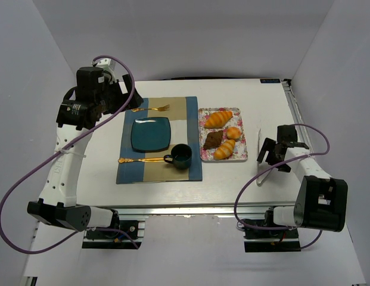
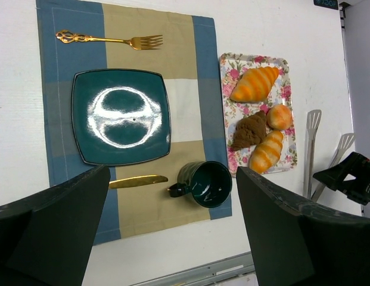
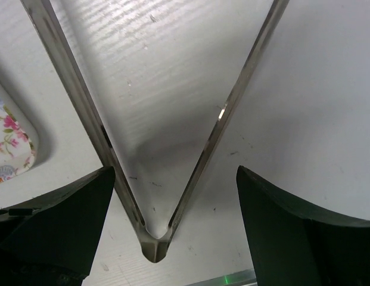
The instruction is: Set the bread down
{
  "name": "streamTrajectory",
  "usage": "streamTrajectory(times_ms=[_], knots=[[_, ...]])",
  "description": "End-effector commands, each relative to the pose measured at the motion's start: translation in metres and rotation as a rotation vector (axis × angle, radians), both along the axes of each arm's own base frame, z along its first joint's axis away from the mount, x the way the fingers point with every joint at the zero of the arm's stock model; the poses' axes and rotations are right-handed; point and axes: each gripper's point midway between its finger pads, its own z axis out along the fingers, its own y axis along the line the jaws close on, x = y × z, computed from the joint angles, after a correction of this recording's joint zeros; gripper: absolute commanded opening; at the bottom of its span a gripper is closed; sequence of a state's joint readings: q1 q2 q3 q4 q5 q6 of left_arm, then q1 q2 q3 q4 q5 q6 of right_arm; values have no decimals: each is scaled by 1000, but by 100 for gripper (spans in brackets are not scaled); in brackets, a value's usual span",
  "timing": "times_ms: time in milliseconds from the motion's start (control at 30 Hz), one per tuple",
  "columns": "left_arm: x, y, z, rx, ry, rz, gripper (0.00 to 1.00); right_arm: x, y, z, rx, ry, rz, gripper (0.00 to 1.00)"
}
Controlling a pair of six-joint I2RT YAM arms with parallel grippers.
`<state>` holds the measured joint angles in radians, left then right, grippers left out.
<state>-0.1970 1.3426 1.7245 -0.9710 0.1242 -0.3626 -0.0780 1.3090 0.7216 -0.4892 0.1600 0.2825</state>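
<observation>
Several breads lie on a floral tray point(image 1: 242, 134): a croissant point(image 1: 218, 119), a small round bun point(image 1: 233, 132), a brown chocolate pastry point(image 1: 213, 139) and a second croissant point(image 1: 225, 149). A teal square plate point(image 1: 151, 133) sits empty on the placemat. Metal tongs point(image 1: 265, 174) lie on the table right of the tray. My right gripper point(image 1: 274, 156) is open, low over the tongs' hinge end point(image 3: 152, 238), its fingers either side of it. My left gripper point(image 1: 122, 95) is open and empty, high above the placemat, looking down on the plate point(image 2: 121, 116) and tray point(image 2: 229, 65).
A blue and tan placemat point(image 1: 159, 140) holds a gold fork point(image 1: 152, 108), a gold knife point(image 1: 140, 159) and a dark green mug point(image 1: 180, 156) near the tray's left edge. White walls stand on three sides. The table's front rail runs below the mat.
</observation>
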Motion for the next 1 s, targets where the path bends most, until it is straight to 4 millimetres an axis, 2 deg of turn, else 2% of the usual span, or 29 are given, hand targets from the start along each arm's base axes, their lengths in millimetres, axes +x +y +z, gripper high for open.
streamTrajectory(times_ms=[0,433,967], knots=[[-7,4,9,14,-30,4,98,24,0,14,-9,-66,67,89],[-6,6,5,25,-19,15,98,23,6,31,27,-125,37,89],[-6,5,3,27,-14,9,98,23,10,9,49,-65,61,89]])
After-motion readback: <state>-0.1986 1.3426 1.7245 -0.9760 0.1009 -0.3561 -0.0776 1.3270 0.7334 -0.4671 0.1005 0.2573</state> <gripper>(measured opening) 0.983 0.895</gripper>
